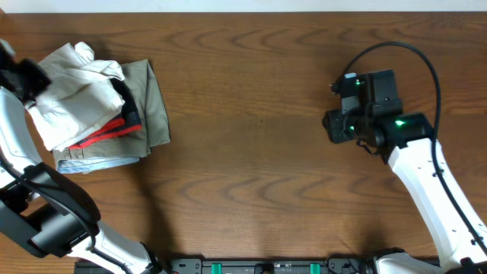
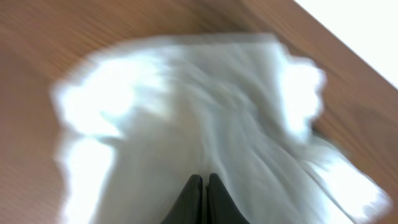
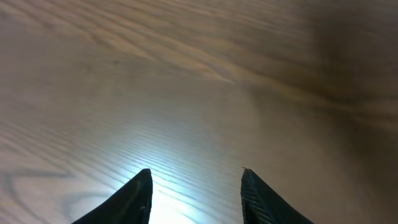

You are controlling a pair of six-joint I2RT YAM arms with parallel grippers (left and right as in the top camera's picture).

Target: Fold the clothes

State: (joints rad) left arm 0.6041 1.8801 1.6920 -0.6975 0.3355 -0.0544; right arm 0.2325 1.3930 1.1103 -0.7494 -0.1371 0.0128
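Note:
The clothes are a folded, wrinkly white bundle on top of a pile of garments at the far left of the table. They fill the blurred left wrist view as white cloth. My left gripper hovers over them with its fingertips pressed together and no cloth visible between them. From overhead it is the dark shape at the bundle's left edge. My right gripper is open over bare wood on the right side, far from the clothes.
Under the white bundle lie a khaki-olive garment, a red-and-black garment and a pale blue one. The wooden table runs between the pile and the right arm. A black cable loops above the right wrist.

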